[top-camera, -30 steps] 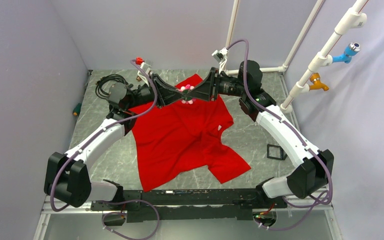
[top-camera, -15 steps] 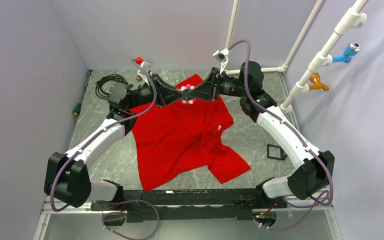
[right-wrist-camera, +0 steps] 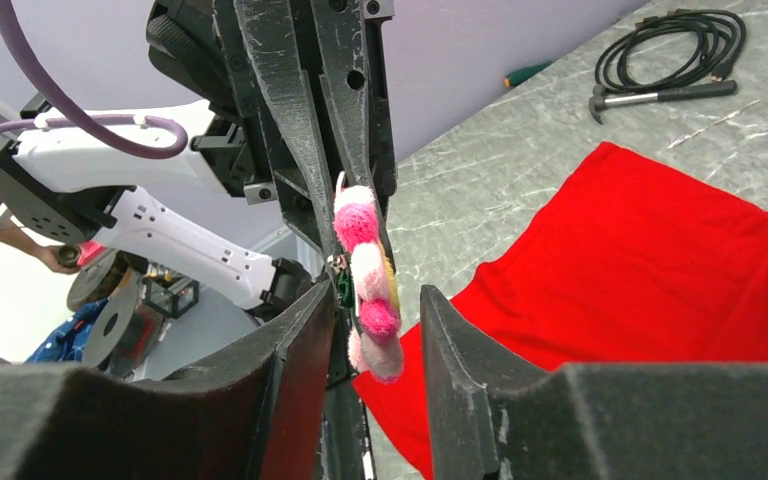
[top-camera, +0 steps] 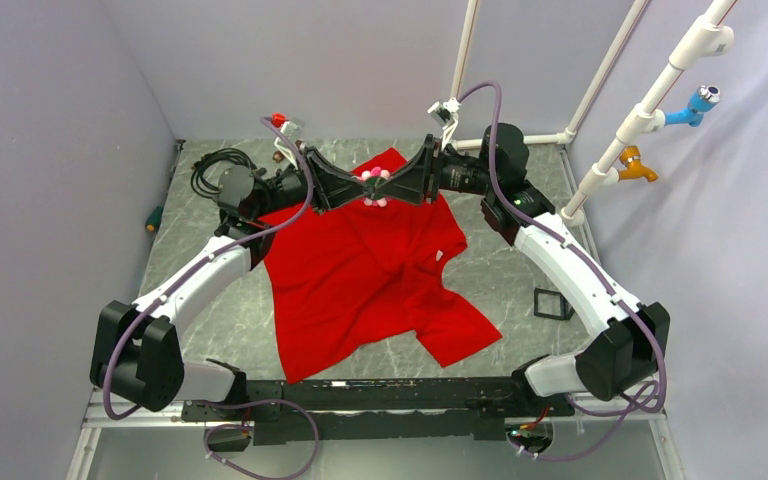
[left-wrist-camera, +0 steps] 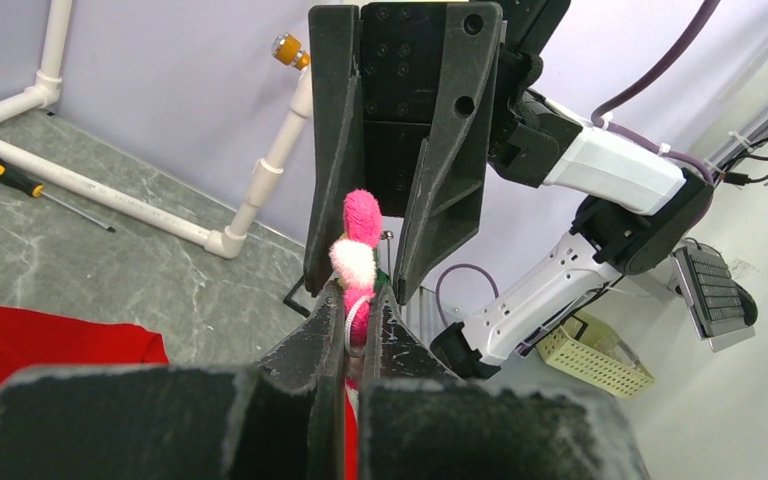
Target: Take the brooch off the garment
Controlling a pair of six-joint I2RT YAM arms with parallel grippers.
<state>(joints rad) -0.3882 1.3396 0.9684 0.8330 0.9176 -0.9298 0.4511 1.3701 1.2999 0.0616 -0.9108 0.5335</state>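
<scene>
**Inspector:** Left gripper (left-wrist-camera: 358, 300), status?
**Observer:** Clenched on the brooch (top-camera: 373, 187), reaching in from 9 o'clock in the top view.
**Inspector:** Right gripper (right-wrist-camera: 377, 292)?
**Observer:** Released. Its fingers stand spread either side of the brooch, reaching in from 3 o'clock.
**Inspector:** Brooch location?
**Observer:** Raised over the 12 o'clock edge of the garment (top-camera: 370, 270), which lies on the table (top-camera: 520, 270). I cannot tell whether the pin is clear of the cloth.
</scene>
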